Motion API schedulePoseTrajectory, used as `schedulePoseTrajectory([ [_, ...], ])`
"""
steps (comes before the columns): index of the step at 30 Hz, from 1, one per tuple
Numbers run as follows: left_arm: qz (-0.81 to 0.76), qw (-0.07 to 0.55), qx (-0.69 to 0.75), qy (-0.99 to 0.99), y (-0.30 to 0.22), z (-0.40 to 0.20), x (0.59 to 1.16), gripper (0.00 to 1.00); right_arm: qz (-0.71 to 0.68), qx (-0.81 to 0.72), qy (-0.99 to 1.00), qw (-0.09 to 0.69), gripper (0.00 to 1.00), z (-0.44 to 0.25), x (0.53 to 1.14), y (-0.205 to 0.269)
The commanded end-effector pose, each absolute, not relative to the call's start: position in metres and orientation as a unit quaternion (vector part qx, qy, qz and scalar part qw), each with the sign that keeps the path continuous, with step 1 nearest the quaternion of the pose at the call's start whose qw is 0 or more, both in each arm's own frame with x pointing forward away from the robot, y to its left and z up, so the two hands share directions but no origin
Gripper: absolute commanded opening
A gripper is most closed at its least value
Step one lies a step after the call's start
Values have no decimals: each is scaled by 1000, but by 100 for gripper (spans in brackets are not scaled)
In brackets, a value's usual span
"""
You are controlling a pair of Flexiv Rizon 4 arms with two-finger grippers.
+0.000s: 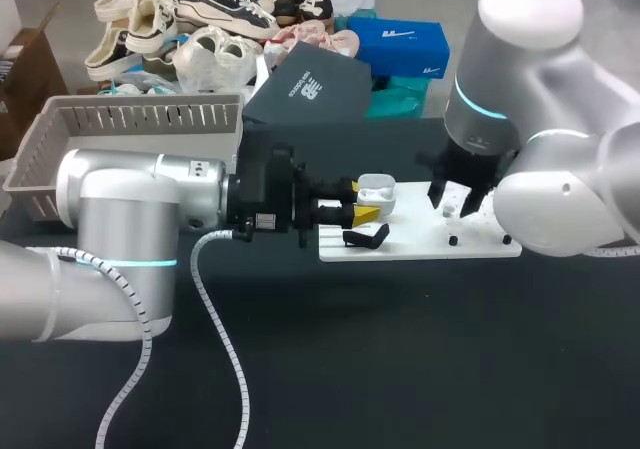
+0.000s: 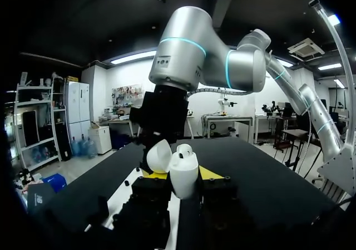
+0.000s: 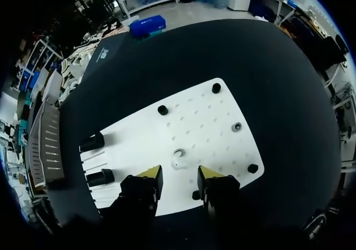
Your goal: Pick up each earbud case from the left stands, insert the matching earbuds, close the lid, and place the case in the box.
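Note:
My left gripper (image 1: 362, 209) is shut on a white earbud case (image 1: 376, 191), held over the left end of the white board (image 1: 480, 241). In the left wrist view the earbud case (image 2: 183, 175) sits upright between the fingers with its lid (image 2: 158, 156) swung open, and something white shows in its top. My right gripper (image 3: 179, 175) hangs open over the board (image 3: 206, 116), its yellow tips either side of a small white earbud (image 3: 178, 160) lying just ahead of them, not touching it. A second small piece (image 3: 237, 126) lies farther along the board.
A black stand (image 1: 366, 236) sits on the board under the left gripper, and two black stands (image 3: 100, 177) show in the right wrist view. Black pegs (image 3: 163, 109) dot the board. A grey slatted basket (image 1: 130, 129) stands at the back left, a dark shoebox (image 1: 310, 89) to the right of it.

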State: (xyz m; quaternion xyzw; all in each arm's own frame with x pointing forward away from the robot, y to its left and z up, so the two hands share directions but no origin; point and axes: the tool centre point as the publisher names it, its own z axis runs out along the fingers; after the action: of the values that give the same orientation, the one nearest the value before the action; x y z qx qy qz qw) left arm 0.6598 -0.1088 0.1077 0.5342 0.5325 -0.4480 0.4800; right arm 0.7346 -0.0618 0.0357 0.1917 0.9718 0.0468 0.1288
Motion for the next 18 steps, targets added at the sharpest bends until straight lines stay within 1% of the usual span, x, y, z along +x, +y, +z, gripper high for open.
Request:
schedulePoseTrajectory([
  [1,-447,482,533,533,-109,108,659,0,47,193,972,128,36,31,738,-63],
  [18,-447,482,533,533,-109,108,659,0,46,190,973,124,32,26,745,-65],
])
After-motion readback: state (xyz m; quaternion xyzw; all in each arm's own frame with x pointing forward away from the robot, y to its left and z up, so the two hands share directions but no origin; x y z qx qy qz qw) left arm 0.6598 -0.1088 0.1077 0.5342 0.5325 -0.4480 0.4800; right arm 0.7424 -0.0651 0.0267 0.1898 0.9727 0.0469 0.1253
